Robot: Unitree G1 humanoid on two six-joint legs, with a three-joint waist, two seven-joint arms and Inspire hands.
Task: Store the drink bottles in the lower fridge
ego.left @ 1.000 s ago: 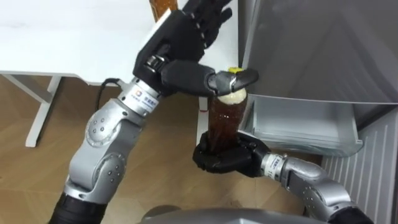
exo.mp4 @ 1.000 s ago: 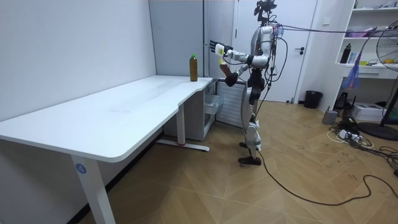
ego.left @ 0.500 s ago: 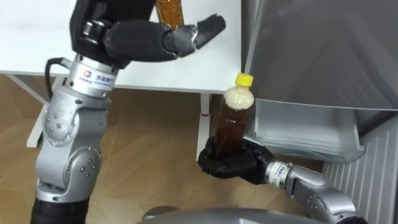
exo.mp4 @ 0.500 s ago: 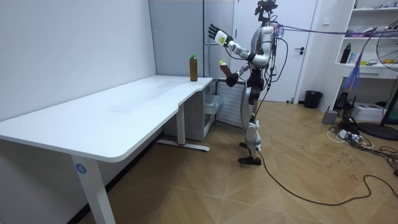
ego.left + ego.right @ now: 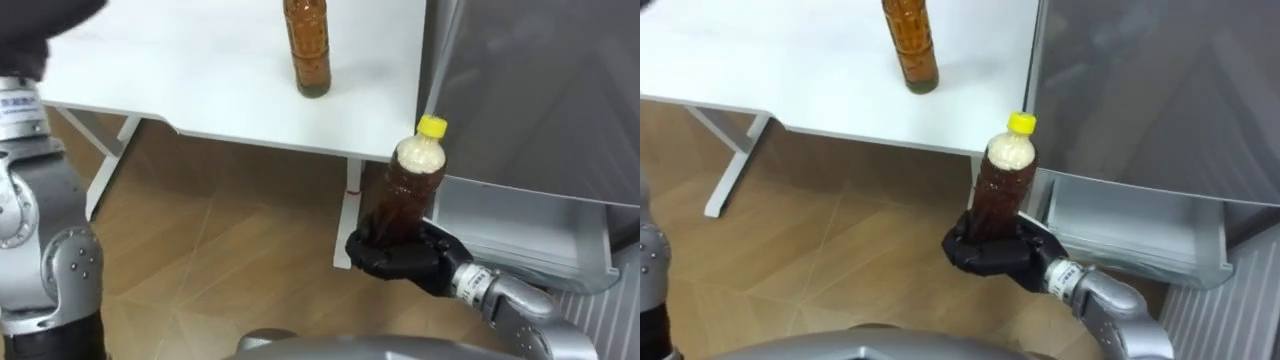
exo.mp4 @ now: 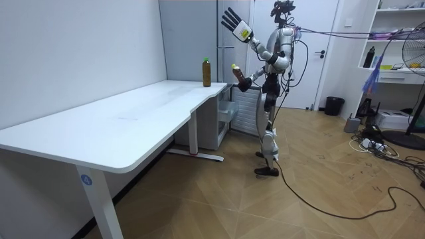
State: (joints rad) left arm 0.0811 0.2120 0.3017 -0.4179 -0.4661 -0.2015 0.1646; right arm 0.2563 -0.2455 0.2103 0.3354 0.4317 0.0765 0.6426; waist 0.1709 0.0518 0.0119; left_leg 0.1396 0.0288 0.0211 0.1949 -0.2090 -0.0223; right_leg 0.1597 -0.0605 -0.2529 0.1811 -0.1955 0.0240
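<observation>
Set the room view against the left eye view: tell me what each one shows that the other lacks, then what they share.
Room view: the left hand raised high with fingers spread, the green cap of the table bottle, and a bin near the door.
Left eye view: the right hand up close, fingers curled round the base of the held bottle, and a look down into the fridge's open lower drawer.
Shared: the brown held bottle with its yellow cap, the table bottle standing on the white table, and the grey fridge.
</observation>
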